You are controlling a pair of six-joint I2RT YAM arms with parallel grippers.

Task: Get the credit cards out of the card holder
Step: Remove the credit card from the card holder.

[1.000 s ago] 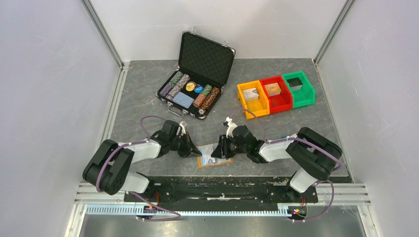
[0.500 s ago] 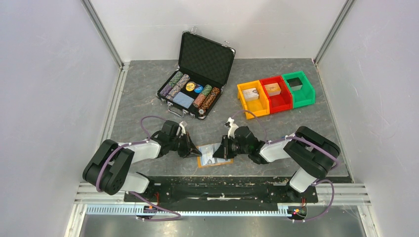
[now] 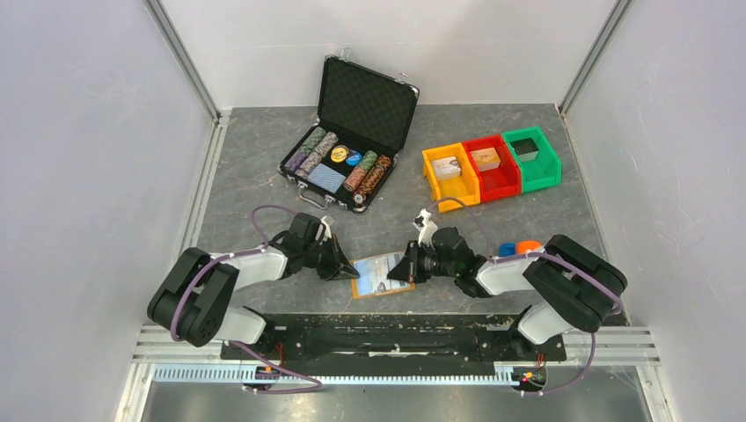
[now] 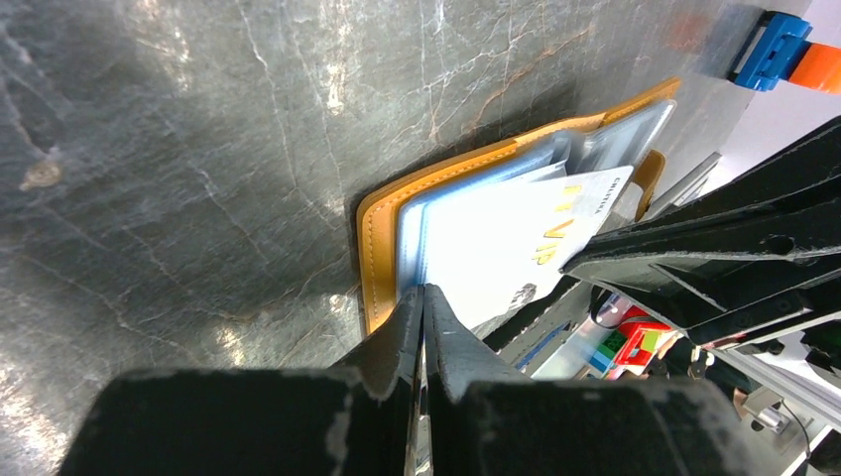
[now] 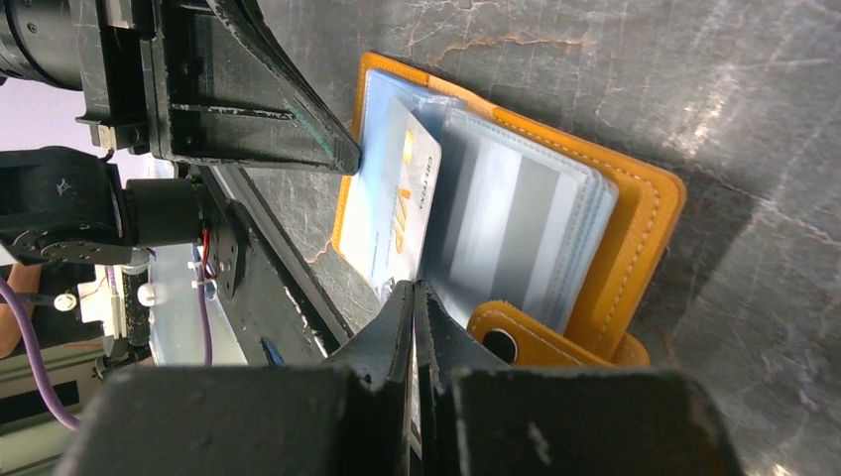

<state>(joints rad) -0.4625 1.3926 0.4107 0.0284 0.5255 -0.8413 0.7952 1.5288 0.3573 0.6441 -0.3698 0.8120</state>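
Grey marbled tabletop [image 3: 264,176], white walls all round, and at its near edge, between the two arms, lies the small flat orange folding card holder [image 5: 650,213], open, see-through sleeves fanned. Out of them pokes a thin pale plastic card with gold print [image 5: 392,213], skewed and only partly free. The right gripper [image 5: 413,290] is closed tight with its tips at that card's edge, and by the look of it pinching just a sliver. The left gripper [image 4: 422,293], closed too and holding nothing, presses its tips on the holder's left-hand orange border to pin it.

Here's the danger: so thin a bite could slip off when the pull comes. If the pin slides off that narrow border, the whole holder drags along. A skewed card may also jam in its sleeve. Whether a blue card sits underneath, I can't tell. The open black chip case [image 3: 352,149] stands well apart.
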